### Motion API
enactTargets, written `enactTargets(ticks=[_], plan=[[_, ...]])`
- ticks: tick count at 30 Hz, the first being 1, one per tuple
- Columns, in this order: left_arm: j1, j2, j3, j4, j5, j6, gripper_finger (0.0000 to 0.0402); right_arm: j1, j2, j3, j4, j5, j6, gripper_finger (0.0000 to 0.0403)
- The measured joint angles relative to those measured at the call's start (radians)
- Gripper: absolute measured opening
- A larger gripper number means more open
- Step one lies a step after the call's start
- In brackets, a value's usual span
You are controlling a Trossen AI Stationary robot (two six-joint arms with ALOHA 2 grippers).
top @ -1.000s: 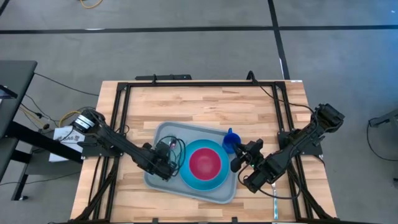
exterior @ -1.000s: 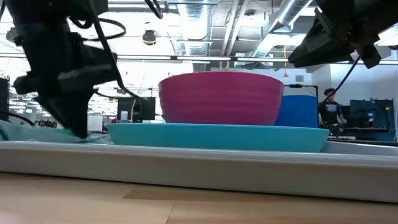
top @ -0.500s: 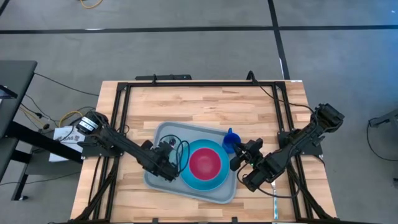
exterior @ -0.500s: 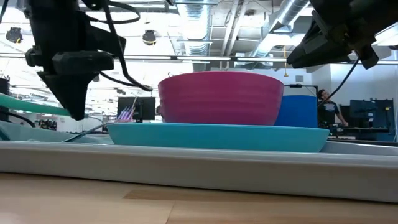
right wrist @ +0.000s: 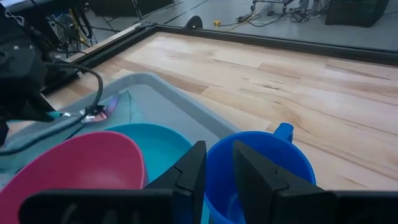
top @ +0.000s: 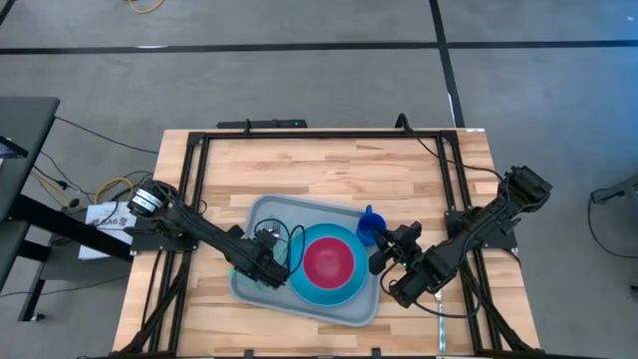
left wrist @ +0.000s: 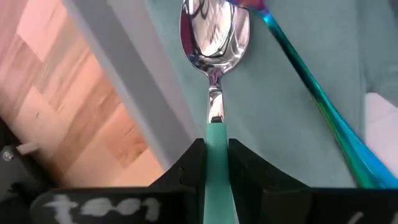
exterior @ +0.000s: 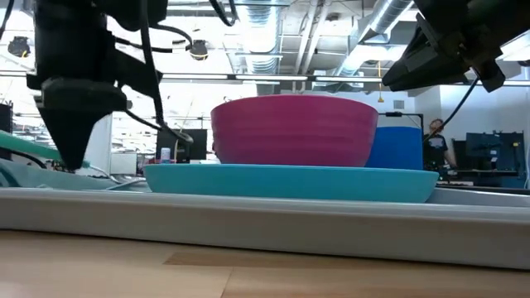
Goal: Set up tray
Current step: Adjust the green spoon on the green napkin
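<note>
One utensil moving: left gripper (left wrist: pixel 216 163), clamped on teal-handled steel spoon (left wrist: pixel 214 37), has shifted toward grey-blue plastic tray's (top: pixel 261 210) left edge on the wooden table, probably placing it; right gripper (right wrist: pixel 216 163) empty beside blue cup (right wrist: pixel 261 158).

Two dark jointed arms, black looping cables, blocky black end effectors

— Where's the left arm?
— It reaches in low from the left side, its left gripper (top: pixel 261 267) pointing down, fingers (left wrist: pixel 194 163) pinched narrowly together.
— And the right?
— It comes in from the right edge, right gripper (top: pixel 384 246) raised and angled inward, fingers (right wrist: pixel 193 168) slightly apart.
</note>
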Motion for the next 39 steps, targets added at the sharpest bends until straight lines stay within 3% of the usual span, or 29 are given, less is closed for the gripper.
enactTargets(ticks=[7, 12, 15, 20, 24, 33, 39], plan=[[-0.005, 0.061, 0.076, -0.213, -0.021, -0.034, 0.0035, 0.0, 0.0, 0.0, 0.011, 0.0, -0.024, 0.0071], [-0.011, 0.113, 0.175, -0.262, -0.033, 0.004, 0.0036, -0.008, 0.0, 0.0, 0.012, 0.001, -0.024, 0.0071], [-0.013, 0.126, 0.187, -0.3, -0.072, -0.093, 0.0037, -0.014, 0.0, 0.0, 0.019, -0.005, -0.025, 0.0071], [-0.019, 0.127, 0.187, -0.248, -0.092, -0.34, 0.0037, -0.013, 0.0, 0.0, 0.019, -0.021, -0.026, 0.0071], [-0.031, 0.127, 0.187, -0.154, -0.146, -0.425, 0.0038, -0.013, 0.0, 0.0, 0.024, -0.021, -0.049, 0.0071], [-0.064, 0.127, 0.153, -0.129, -0.154, -0.463, 0.0038, -0.011, 0.0, 0.0, 0.03, -0.022, -0.068, 0.0071], [-0.071, 0.127, 0.08, -0.011, -0.154, -0.44, 0.0055, -0.011, 0.0, 0.0, 0.04, -0.022, -0.068, 0.0071]])
